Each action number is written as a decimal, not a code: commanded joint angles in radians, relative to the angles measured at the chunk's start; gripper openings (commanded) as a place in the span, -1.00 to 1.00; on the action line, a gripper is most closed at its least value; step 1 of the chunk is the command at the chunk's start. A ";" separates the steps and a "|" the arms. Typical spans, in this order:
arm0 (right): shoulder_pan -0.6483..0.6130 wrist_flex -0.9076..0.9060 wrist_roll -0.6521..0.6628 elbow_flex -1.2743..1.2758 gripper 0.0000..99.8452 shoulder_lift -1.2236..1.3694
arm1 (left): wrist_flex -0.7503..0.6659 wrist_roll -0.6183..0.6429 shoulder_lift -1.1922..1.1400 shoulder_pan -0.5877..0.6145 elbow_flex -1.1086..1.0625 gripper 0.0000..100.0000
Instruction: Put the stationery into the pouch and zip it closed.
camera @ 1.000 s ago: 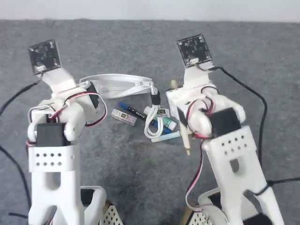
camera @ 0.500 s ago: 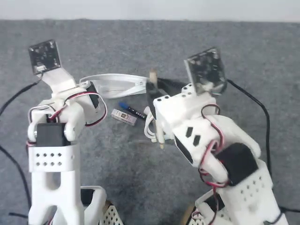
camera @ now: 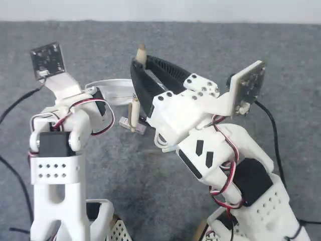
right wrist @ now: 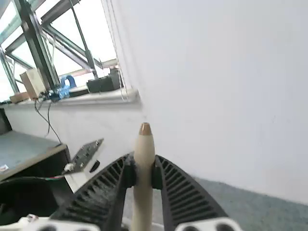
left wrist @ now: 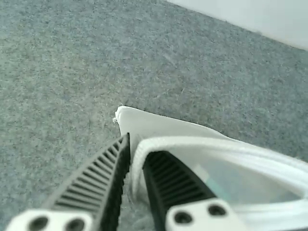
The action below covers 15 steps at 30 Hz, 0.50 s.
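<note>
Pencil [camera: 134,113] now aloft, pouch [camera: 119,91] half hidden

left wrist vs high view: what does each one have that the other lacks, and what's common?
Left wrist: the grip up close, with the left gripper shut on the rim of the pouch.
High: the right gripper up above the table, shut on a pencil, plus a small box and a white cord on the grey mat beneath it.
Both: the white pouch and the mat.
</note>
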State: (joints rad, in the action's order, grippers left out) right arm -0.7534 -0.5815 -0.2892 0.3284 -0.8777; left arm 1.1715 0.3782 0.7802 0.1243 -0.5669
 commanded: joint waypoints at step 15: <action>-0.008 0.705 0.365 0.319 -0.99 -0.027 | -0.035 0.020 0.000 0.003 0.013 -0.98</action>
State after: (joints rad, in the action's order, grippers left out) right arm -0.7564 -0.0031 0.0468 0.6199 -0.8792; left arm 1.1715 0.3782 0.7802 0.1243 -0.5669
